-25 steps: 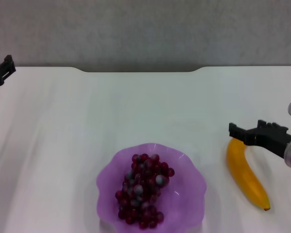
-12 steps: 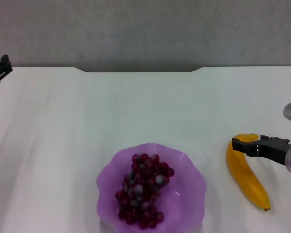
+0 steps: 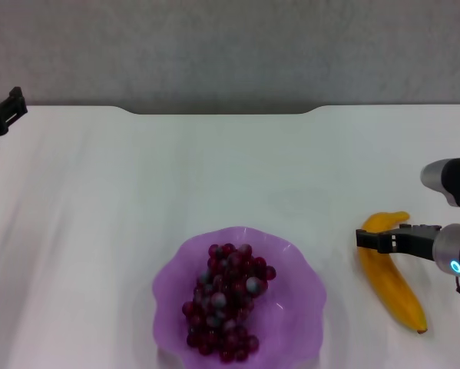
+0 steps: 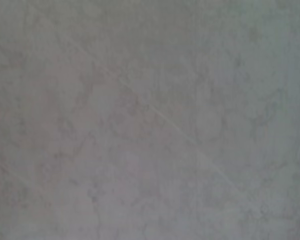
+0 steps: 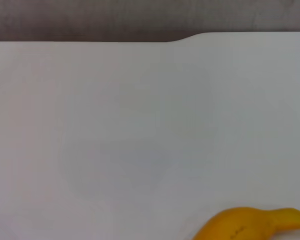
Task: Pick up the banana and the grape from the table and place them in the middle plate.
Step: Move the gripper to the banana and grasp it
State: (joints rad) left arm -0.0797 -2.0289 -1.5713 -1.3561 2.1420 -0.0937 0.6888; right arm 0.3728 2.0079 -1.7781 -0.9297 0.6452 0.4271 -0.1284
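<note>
Grape (image 3: 226, 301) is lying in the plate (image 3: 297, 265), near centre of the table (image 3: 137, 184); that half of the task looks done. Banana (image 3: 389, 269) is lying on the table to the plate's right, well apart from it, dark tip toward the robot.

Right gripper (image 3: 379, 239) is hanging over the banana's upper end, near the stem. Cannot tell how its fingers are set. Right wrist view is showing only the banana's stem end (image 5: 250, 225) at the picture's edge, so the approach looks off-centre.

Left gripper (image 3: 3, 114) is sitting parked at the far left table edge; finger state unclear.

Risks, as judgement:
- Gripping this close to the stem end: the long body may be swinging down or slipping out.
- Smooth curved skin: closing off-axis may be rolling the banana aside.
- Descending too far: fingertips hitting the table.
</note>
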